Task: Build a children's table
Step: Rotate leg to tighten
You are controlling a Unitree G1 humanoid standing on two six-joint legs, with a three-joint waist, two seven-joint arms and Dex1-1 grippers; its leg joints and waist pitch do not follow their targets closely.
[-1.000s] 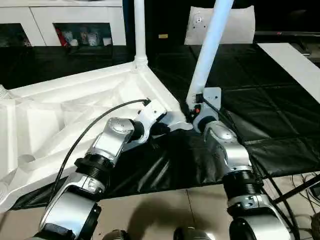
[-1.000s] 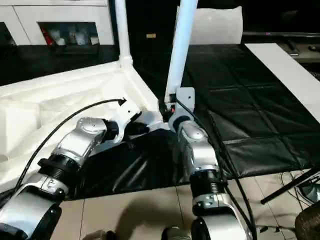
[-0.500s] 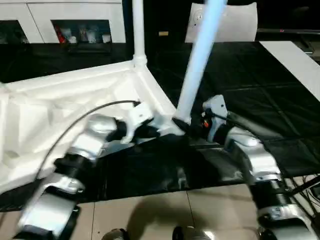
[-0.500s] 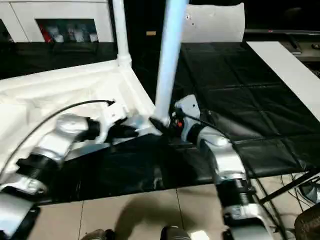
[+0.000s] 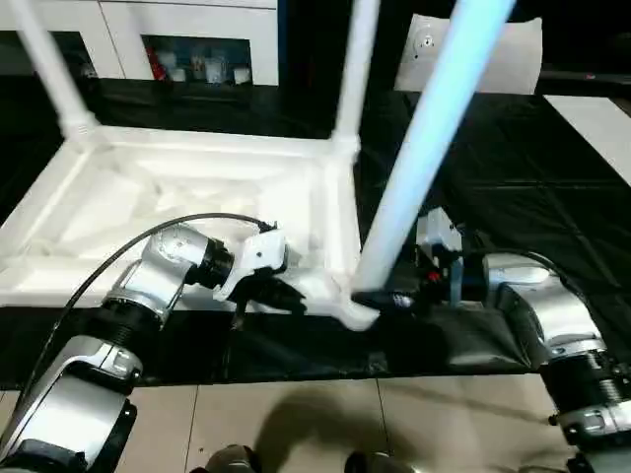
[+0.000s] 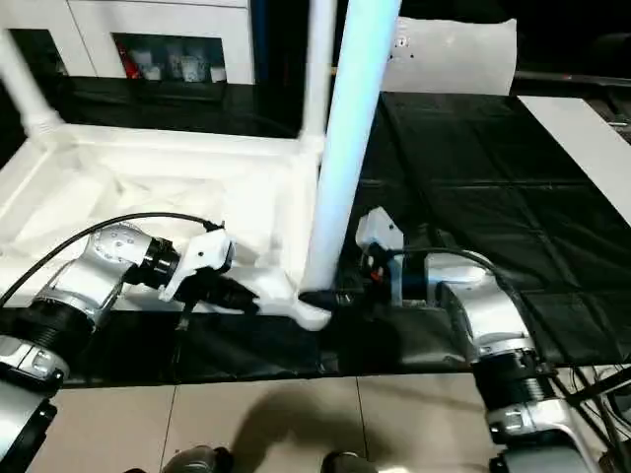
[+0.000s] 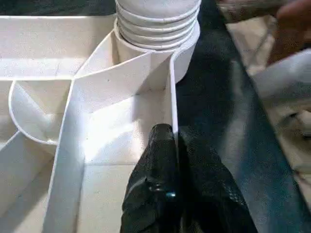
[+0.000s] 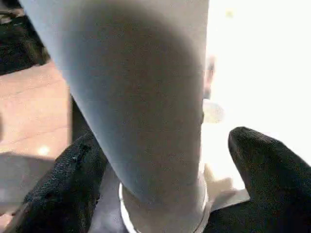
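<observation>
Here: left gripper (image 7: 170, 160) jaws clenched on tabletop (image 5: 197, 187) rim wall near corner socket (image 7: 158, 29). Right gripper (image 8: 160, 179) jaws spread wide either side of leg (image 5: 424, 148), not pinching. Leg stands tilted in near corner socket. Tabletop lies upside down on black mat (image 5: 513, 177); two more legs upright at far corners.

No readable text, no labels, brands, numbers or signs, small items behind the cabinet (image 5: 187, 34) glass too small to make out
</observation>
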